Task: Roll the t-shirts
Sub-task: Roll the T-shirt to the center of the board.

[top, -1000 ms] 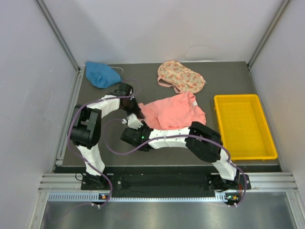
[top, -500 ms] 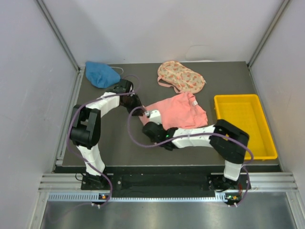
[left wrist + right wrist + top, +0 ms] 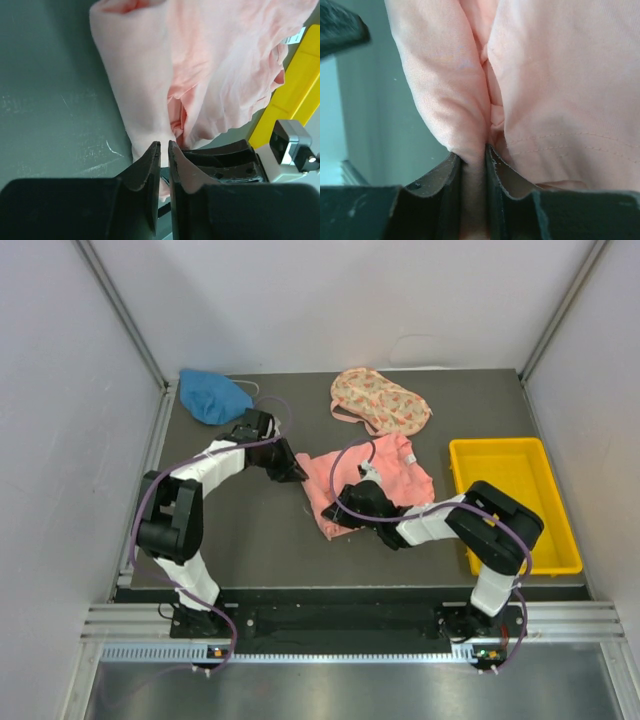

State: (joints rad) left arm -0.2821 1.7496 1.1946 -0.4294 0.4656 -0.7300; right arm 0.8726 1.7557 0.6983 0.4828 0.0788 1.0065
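- Salmon-pink t-shirt [image 3: 390,475] lies rumpled in the middle of the tabletop [image 3: 250,540], just left of the yellow tray [image 3: 510,502]. Its near-left edge is doubled over into a thick fold, probably the start of a roll.
- Right arm [image 3: 430,522] reaches low across to that fold. Its jaws are clenched on a pinch of pink cloth at the fold's near end, presumably so the fold holds its shape.
- Left arm [image 3: 215,460] reaches in from the far-left side. Its jaws stand almost together with their tips in the air above the fold, clear of it.
- Two holds along one edge would let the fold turn over evenly rather than twist.
- Blue t-shirt [image 3: 213,397] and floral t-shirt [image 3: 380,400] sit bunched at the back, well apart, not yet rolled.
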